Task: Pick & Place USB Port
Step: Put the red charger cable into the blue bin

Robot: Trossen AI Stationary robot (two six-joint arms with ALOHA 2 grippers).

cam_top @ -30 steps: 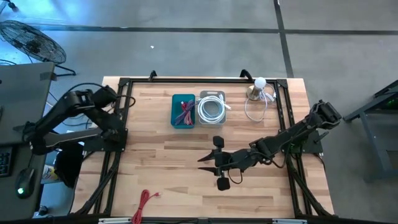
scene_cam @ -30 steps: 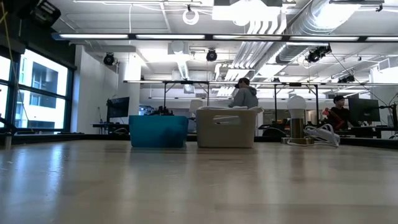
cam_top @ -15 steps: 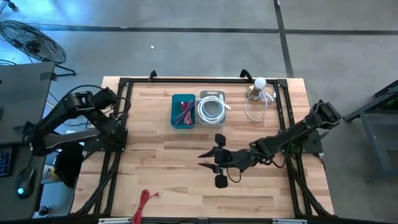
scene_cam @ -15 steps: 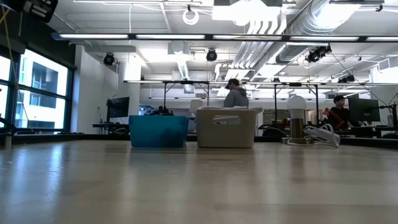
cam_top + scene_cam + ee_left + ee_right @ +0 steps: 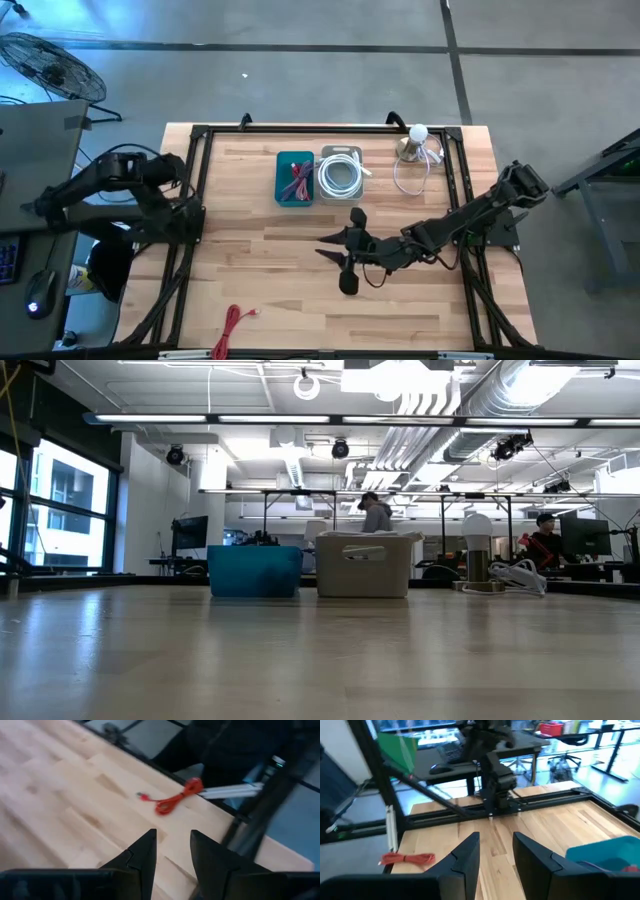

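Left arm sits folded at the left edge of the table [image 5: 250, 250], its left gripper [image 5: 172, 852] over the frame rail there. From its wrist view I see both fingers [image 5: 145, 855] with a narrow gap between them, nothing in the gap.

Red USB cable [image 5: 232, 325] lies coiled on the wood at the near left corner, well apart from both arms. I also see it in the left wrist view [image 5: 172, 800] and the right wrist view [image 5: 409, 858]. It lies loose on the surface.

Far centre of the table: teal bin [image 5: 294, 178] with red cables inside, and just to its right a white bin [image 5: 340, 173] holding a coiled white cable. Low view shows both bins side by side [image 5: 254, 571] [image 5: 364, 565].

Right of the bins, at the far right corner, a small lamp [image 5: 413, 142] with a white bulb and a loose white cord.

Right arm reaches from the right edge toward the table's centre. Right gripper [image 5: 338, 258] hovers near the middle, nearer than the bins. Its wrist view shows the fingers [image 5: 465, 855] slightly apart, empty.

A person [image 5: 375, 515] shows in the room beyond the table.
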